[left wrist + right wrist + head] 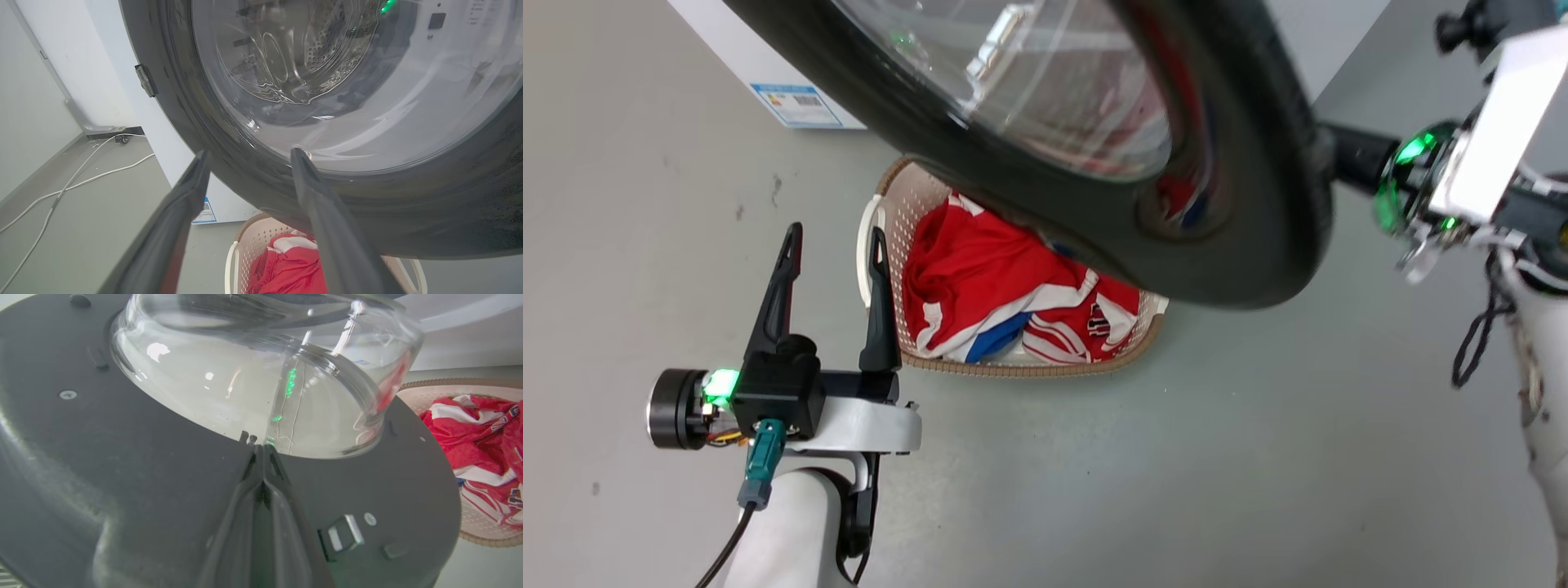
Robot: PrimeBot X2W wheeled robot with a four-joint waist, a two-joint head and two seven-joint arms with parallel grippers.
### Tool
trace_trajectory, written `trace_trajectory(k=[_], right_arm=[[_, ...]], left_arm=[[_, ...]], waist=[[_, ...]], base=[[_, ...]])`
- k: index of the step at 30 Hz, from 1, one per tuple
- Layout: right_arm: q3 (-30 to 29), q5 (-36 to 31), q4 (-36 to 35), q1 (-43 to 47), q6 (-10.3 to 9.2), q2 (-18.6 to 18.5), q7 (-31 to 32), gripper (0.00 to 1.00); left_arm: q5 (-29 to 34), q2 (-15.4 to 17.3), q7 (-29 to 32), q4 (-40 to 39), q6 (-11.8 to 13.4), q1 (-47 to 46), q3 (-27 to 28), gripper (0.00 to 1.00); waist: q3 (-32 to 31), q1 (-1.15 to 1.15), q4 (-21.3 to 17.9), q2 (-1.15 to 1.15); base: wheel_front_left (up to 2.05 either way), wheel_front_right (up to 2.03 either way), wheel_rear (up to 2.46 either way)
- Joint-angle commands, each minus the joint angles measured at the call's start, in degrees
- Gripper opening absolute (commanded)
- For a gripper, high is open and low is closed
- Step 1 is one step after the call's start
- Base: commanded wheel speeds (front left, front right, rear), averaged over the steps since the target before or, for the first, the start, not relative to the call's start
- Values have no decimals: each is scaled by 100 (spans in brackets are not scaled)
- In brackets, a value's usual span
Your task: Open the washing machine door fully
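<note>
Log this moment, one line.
washing machine door: open, above laundry basket | right end effector: shut, at door's inner side | left end effector: open, empty

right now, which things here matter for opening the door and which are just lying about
For the job: washing machine door; washing machine; right tool, shut, at the door's inner face.

Just lying about: laundry basket; red clothes in it; white cables on the floor; left tool, open, holding nothing.
</note>
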Motion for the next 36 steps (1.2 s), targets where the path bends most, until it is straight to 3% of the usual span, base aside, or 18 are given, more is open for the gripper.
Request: trace_trajectory(k=[1, 23, 36], right_arm=[[61, 66, -96, 239, 14, 82, 49, 0], [603, 321, -1258, 2425, 14, 563, 50, 0], [913, 291, -1385, 3234, 14, 899, -116, 0]], left_arm=[[-15, 3, -15, 20, 11, 83, 20, 100], [-38, -25, -15, 174, 10, 718, 18, 100], [-71, -44, -15, 228, -20, 969, 64, 100]], waist=[[-163, 0, -30, 0], [-1193, 0, 81, 0], [-1530, 0, 119, 0]], base=[[0, 0, 0], [0, 0, 0], [0, 0, 0]])
